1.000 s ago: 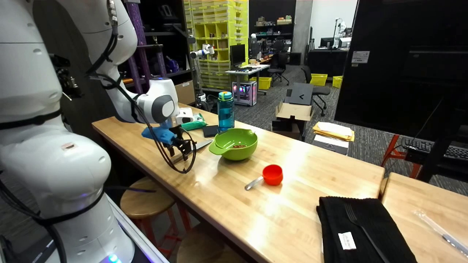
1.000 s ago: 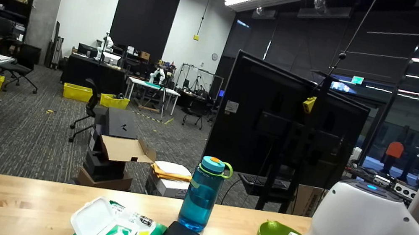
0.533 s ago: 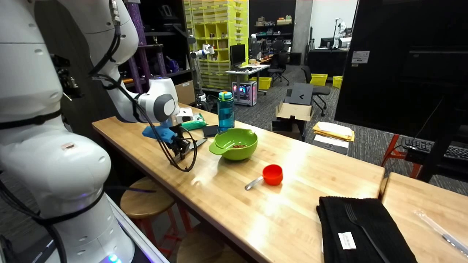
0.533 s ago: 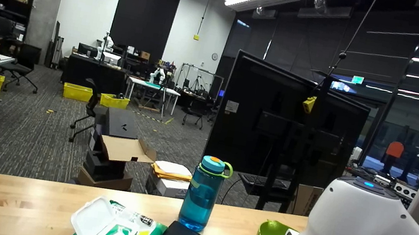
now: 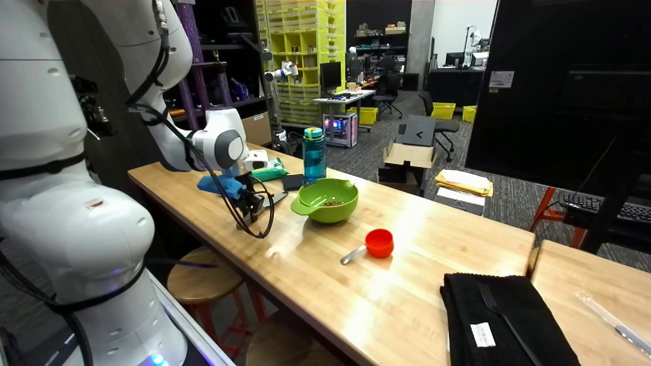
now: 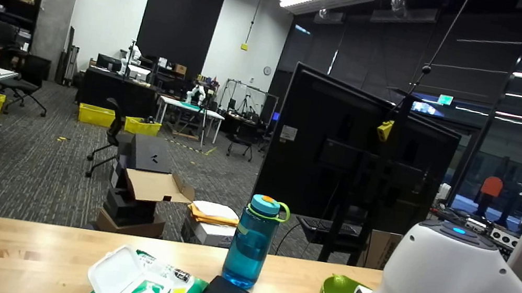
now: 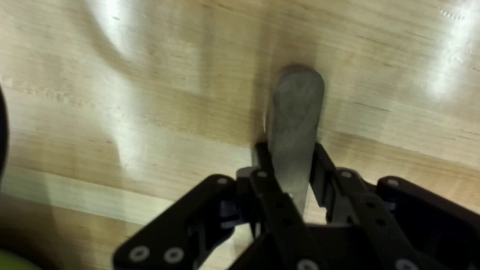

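Where the near edge of the bench (image 5: 325, 284) slants from the left of the frame down to the lower middle in an exterior view, a band of wood lies between it and the knife (image 7: 296, 112) that the jaws hold. The jaws stand narrow, pressed to both sides of its handle, just right of centre in the wrist view; whether it is lifted, the pictures do not tell. Around the handle's rounded end, toward the top of that frame, pale wood grain stretches on every side. Room is tighter near the middle of the exterior frame, where the blade (image 5: 277, 199) points up and right to just beside a bowl (image 5: 330, 215), whose lip juts left. A bottle (image 5: 315, 160) stands close to the bench's far edge, upper middle.

Set against a second ago, the jaws have drawn together from a wider stance, and the blade's tip has shifted slightly leftward in both exterior views. The bowl, the bottle and the cup (image 5: 379, 244), right of centre, lie as they did.

The handle is matte grey and blunt; the blade, also grey, tapers. Glossy green and round, the bowl has reddish-brown bits (image 5: 333, 203) inside; the bottle is translucent blue. Bright red, the cup has a silvery handle slanting lower left. At the lower right a black fork (image 5: 508, 323) lies on folded black cloth (image 5: 463, 300).
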Tool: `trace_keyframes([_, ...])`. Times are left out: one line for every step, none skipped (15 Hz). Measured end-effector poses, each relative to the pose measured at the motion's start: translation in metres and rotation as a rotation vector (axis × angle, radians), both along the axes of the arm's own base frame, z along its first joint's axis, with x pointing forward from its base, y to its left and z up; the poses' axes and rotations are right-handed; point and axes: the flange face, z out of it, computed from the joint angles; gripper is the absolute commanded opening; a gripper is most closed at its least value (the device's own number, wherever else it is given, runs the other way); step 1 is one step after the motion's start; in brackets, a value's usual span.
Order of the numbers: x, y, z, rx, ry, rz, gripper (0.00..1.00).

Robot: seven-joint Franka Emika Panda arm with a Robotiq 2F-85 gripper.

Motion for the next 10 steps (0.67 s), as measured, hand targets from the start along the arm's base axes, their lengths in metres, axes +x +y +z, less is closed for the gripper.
trace_keyframes([0.0, -0.0001, 0.0001, 0.0, 0.0, 0.0, 0.07])
trace_keyframes([0.0, -0.0001, 0.0002, 0.0, 0.0, 0.0, 0.07])
trace_keyframes([0.0, -0.0001, 0.0002, -0.001, 0.001, 0.0, 0.07])
trace_keyframes([0.0, -0.0001, 0.0002, -0.001, 0.001, 0.0, 0.07])
trace_keyframes([0.0003, -0.0002, 0.0003, -0.001, 0.004, -0.001, 0.07])
trace_keyframes([0.0007, -0.0002, 0.0004, -0.001, 0.007, -0.001, 0.07])
trace_keyframes([0.0011, -0.0004, 0.0005, -0.001, 0.012, 0.0, 0.07])
trace_keyframes([0.0013, -0.0008, 0.0005, 0.002, 0.017, 0.003, 0.07])
trace_keyframes([0.0015, -0.0013, 0.0003, 0.003, 0.021, 0.009, 0.07])
trace_keyframes([0.0017, -0.0017, 0.0003, 0.003, 0.026, 0.016, 0.07])
